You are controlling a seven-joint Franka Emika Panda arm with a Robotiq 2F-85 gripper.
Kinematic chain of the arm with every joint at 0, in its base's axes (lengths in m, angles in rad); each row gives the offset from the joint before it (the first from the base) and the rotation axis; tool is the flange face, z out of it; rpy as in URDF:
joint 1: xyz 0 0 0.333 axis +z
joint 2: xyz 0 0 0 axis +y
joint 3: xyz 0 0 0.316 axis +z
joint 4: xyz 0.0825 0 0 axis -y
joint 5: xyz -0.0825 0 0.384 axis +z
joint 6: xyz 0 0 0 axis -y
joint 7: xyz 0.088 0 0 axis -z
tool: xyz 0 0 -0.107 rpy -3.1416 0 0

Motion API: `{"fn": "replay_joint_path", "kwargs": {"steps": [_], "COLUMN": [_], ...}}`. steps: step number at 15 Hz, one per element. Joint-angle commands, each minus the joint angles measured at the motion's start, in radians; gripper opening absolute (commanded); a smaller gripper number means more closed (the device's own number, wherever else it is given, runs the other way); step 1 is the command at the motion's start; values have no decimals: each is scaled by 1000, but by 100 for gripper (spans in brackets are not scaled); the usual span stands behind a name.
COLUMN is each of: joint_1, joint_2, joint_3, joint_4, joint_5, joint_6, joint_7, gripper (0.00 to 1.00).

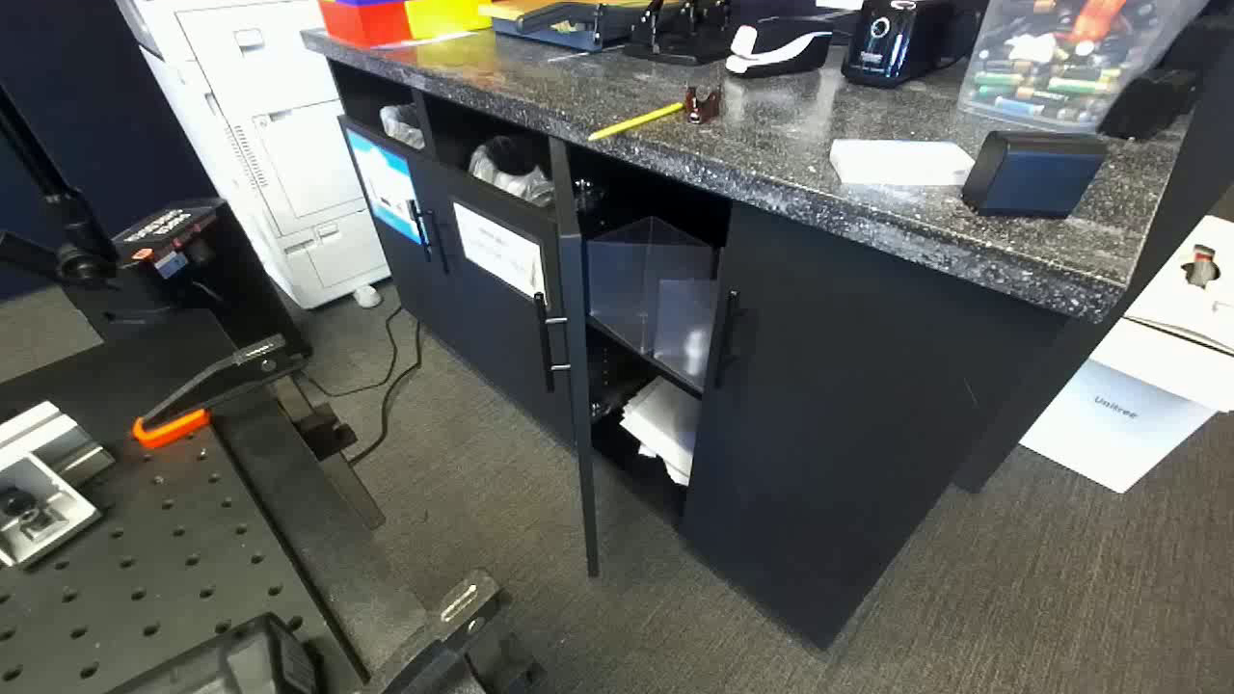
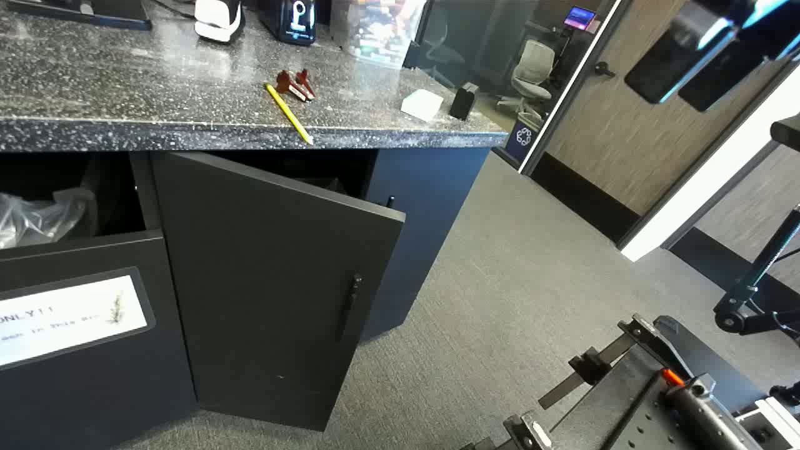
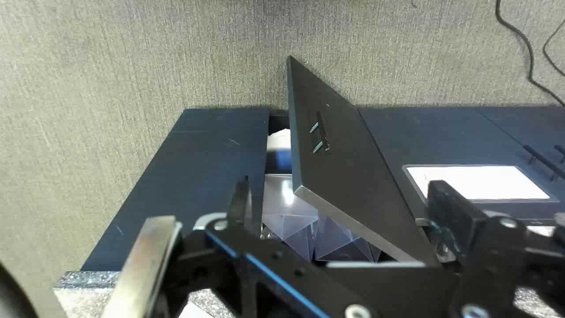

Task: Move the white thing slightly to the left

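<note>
While my gripper (image 3: 342,190) faces a swung-out cabinet door (image 3: 348,168), its fingers (image 3: 452,205) wide apart with nothing between them, I judge the approach to be the step in hand, the shift itself not yet made. My target, a white block (image 1: 901,162), lies on the countertop (image 1: 771,135), well apart from my fingers; low in the wrist view a white corner (image 3: 193,312) peeks out behind the gripper, and I take it for that block, though too little shows to be sure. In an exterior view a black box (image 2: 464,101) stands just beside the white block, a narrow gap between them. Left, in both exterior views, leads away from that box and towards a yellow pencil (image 2: 289,114), so I read that as my way (how far "slightly" goes is left to my judgement). The next move, I think, calls for taking the gripper away from the door and over the countertop, then lowering it until the fingers straddle the block without using the tight-looking gap by the box, ready for a light pinch and a short slide.
</note>
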Motion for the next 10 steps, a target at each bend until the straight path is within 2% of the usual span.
{"fn": "replay_joint_path", "kwargs": {"steps": [1, 4, 6, 10], "joint_1": [12, 12, -12, -98], "joint_2": [0, 0, 45, 204], "joint_3": [-12, -12, -28, -104], "joint_4": [1, 2, 39, 183], "joint_5": [-6, -6, -21, -68], "joint_6": [-3, -3, 1, 17], "joint_7": [4, 4, 0, -13], "gripper": [100, 100, 100, 100]}}
